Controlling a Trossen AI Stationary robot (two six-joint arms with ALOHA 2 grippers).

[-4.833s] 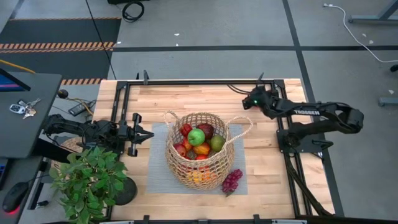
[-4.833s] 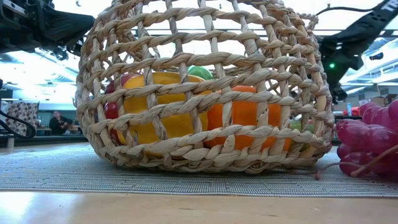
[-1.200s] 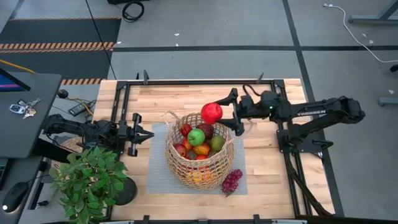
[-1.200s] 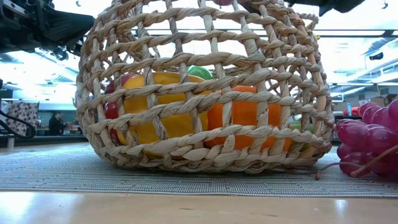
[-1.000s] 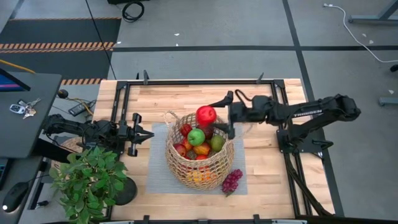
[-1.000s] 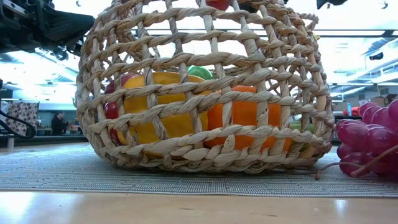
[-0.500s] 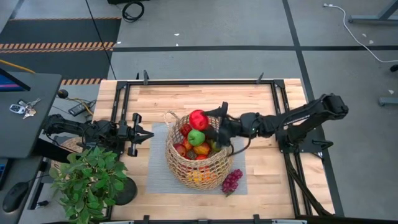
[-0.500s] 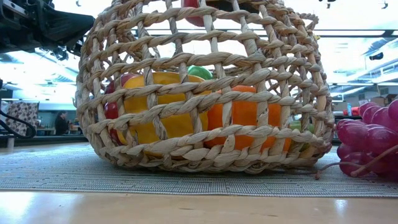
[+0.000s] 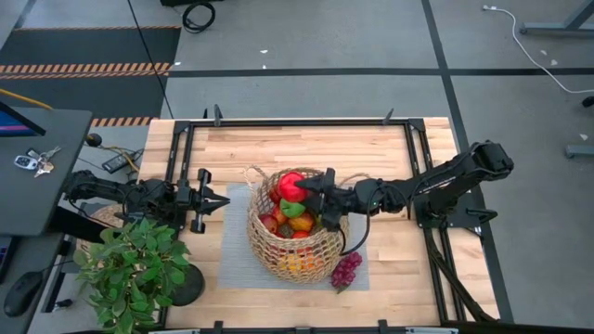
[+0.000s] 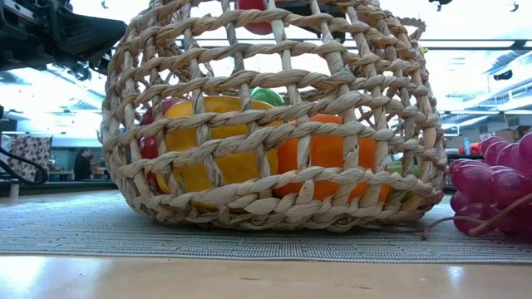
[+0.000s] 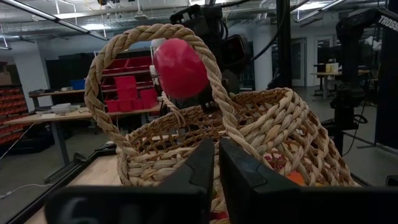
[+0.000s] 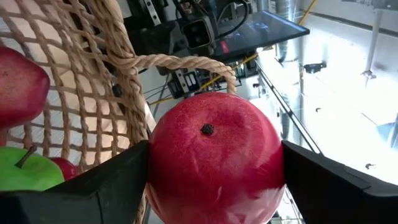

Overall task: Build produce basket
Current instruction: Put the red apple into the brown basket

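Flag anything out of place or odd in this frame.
Only the bunch of purple toy grapes lies outside the round tan wicker basket, on the grey mat beside it. The right gripper holds a red apple over the basket.

- Left arm [image 9: 130, 195]: dark, nearly black links at the left of the high view, knobbly at the joints, ending in a short cross-shaped head.
- Left gripper [image 9: 221, 200]: two tapered black fingers [image 11: 242, 177] with flat, matte inner faces, filling the lower middle of the left wrist picture.
- Right arm [image 9: 445, 181]: black tubular segments at the right of the high view, with a rounded joint housing at the upper right end.
- A thin black cable [image 9: 357, 229] loops under the right arm's forward section.
- Right gripper [image 9: 299, 192]: broad, dark, matte fingers [image 12: 93, 190], angular in outline, at the lower corners of the right wrist picture.
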